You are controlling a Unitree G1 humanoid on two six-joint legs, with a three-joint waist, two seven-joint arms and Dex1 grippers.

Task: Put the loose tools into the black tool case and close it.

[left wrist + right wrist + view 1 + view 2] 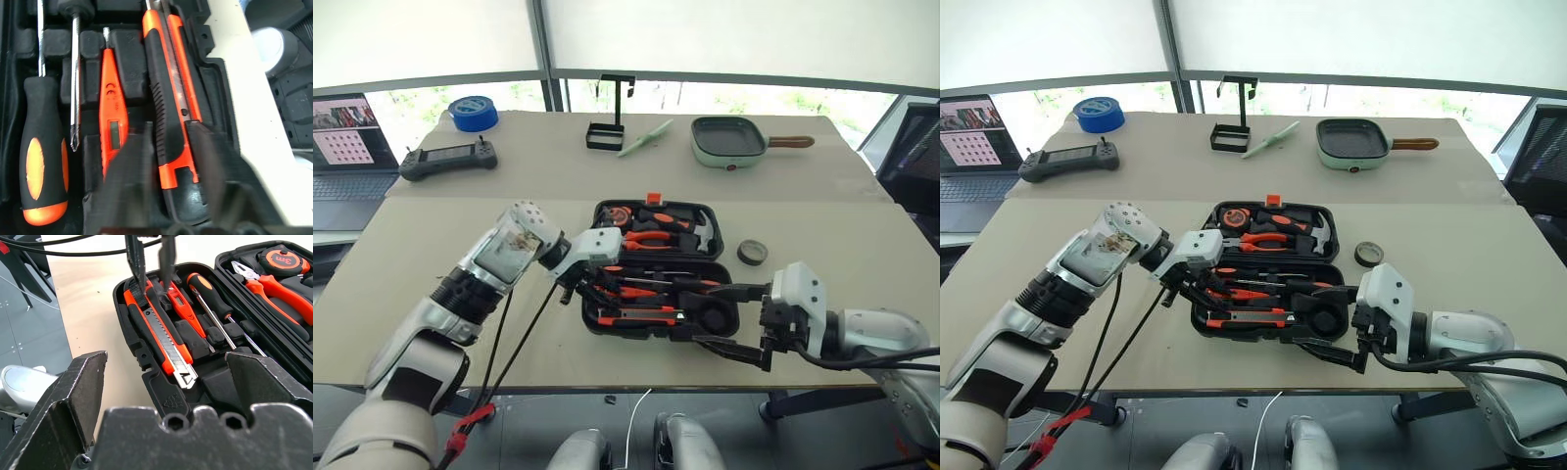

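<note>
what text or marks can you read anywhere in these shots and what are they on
"3m" on the tape measure lying in the lid half of the black tool case.
"CE" mark on the slim orange tester screwdriver, above its small display window.
An embossed emblem on the case's front corner: too small to read.
The laptop screen shows a grid of images with a line above: too blurred to read.

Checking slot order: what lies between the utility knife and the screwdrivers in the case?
The slim orange tester screwdriver, beside the utility knife; the left wrist view shows it.
</note>
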